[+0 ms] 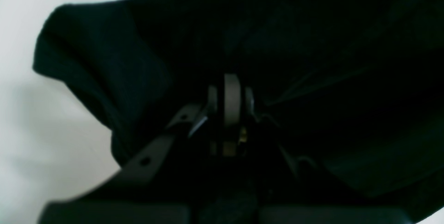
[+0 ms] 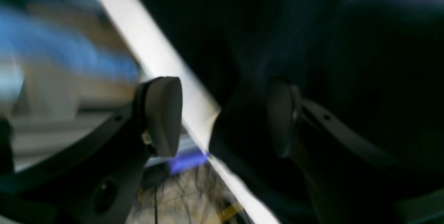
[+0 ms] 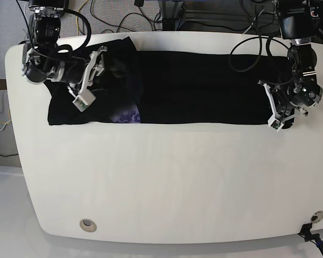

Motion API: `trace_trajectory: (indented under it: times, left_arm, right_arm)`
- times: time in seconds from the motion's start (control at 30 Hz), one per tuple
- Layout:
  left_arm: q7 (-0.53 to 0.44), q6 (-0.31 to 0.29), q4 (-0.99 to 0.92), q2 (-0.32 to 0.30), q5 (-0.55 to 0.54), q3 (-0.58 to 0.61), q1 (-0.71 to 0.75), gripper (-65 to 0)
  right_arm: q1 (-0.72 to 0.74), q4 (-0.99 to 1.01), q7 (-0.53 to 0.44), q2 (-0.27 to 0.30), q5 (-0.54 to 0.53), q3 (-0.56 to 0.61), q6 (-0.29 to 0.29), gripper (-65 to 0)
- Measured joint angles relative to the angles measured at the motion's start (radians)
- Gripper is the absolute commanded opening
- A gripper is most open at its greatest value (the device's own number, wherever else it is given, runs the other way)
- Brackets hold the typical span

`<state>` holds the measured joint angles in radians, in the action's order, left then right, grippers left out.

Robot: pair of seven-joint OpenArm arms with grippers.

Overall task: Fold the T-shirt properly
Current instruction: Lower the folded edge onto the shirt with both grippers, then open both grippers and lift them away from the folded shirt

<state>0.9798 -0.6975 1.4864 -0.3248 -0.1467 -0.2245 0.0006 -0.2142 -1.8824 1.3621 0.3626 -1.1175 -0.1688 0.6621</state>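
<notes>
Bare table (image 3: 167, 183) fills lower frame. Shirt (image 3: 199, 88) lies folded into one band; end folds remain. Left gripper (image 3: 282, 115) pinches its hem; right gripper (image 3: 89, 78) stands open. You fold next.

White table (image 3: 167, 183) with rounded corners, carrying a single item. The black T-shirt (image 3: 204, 88) is lying directly on the tabletop as a long folded band along the far edge, spanning nearly the full width, with a small purple print (image 3: 126, 115) showing at its near edge toward the left of the base view.
</notes>
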Motion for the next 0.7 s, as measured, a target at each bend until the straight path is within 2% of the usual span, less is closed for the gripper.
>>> trace_trajectory:
  times: [0.07,0.17,0.23,0.3,0.4,0.5,0.6,0.7]
  left_arm:
    - [0.000,0.000,0.000,-0.002,0.001,0.007,-0.001,-65.0]
    - [0.000,0.000,0.000,0.003,0.000,0.011,0.000,-65.0]
    - [0.000,0.000,0.000,0.002,0.000,0.010,-0.001,-65.0]
    - [0.000,0.000,0.000,0.001,0.000,0.010,0.000,-65.0]
    - [0.000,0.000,-0.001,0.002,0.000,0.010,0.002,-65.0]
    - [0.000,0.000,-0.001,0.003,0.000,0.011,0.001,-65.0]
    - [0.000,0.000,0.000,0.003,0.000,0.010,0.002,-65.0]
    - [0.000,0.000,-0.001,0.003,0.000,0.010,0.002,-65.0]
  right_arm:
    - [0.008,-0.001,-0.001,-0.003,-0.037,-0.108,0.000,-28.2]
    - [0.076,0.046,-0.008,-0.036,-0.016,-0.228,-0.004,-28.3]
    - [0.117,0.100,-0.036,-0.077,0.044,-0.259,-0.006,-28.3]
    - [0.132,0.135,-0.075,-0.121,0.093,-0.256,-0.006,-28.3]
    - [0.161,0.159,-0.102,-0.187,0.222,-0.257,-0.008,-28.5]
    - [0.172,0.147,-0.114,-0.261,0.249,-0.240,-0.008,-32.6]
    - [0.133,0.143,-0.113,-0.306,0.288,-0.157,-0.008,-36.7]
    - [0.083,0.135,-0.112,-0.325,0.334,-0.088,-0.008,-37.2]
